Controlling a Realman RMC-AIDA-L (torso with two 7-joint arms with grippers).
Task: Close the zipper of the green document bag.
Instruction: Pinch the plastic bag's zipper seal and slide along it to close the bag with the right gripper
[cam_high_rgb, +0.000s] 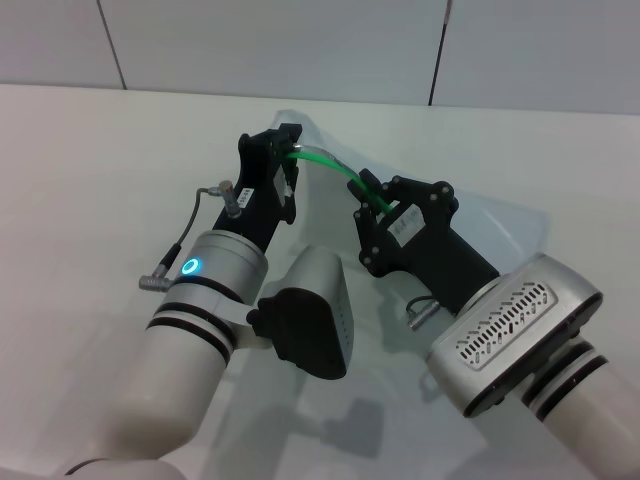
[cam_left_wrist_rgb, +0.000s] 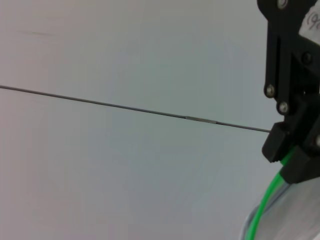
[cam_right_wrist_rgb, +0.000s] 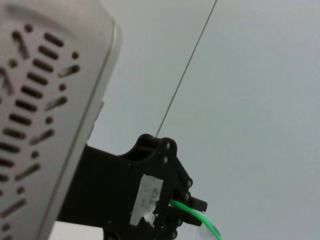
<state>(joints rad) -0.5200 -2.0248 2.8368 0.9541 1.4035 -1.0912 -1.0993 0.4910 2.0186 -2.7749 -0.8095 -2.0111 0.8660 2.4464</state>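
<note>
slider tab hidden, green document bag (cam_high_rgb: 500, 215) mostly covered

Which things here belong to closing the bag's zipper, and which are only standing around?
Belongs to the job:
- the zipper, a green strip arching between the two grippers
- the green document bag, pale and translucent, lifted off the table
- left gripper, shut on the zipper edge
- right gripper, shut on the zipper edge

Only around:
- white table
- panelled wall

I see a plain white table (cam_high_rgb: 90, 180) under even light. Behind it stands a pale grey panelled wall (cam_high_rgb: 270, 40) with thin dark seams.
</note>
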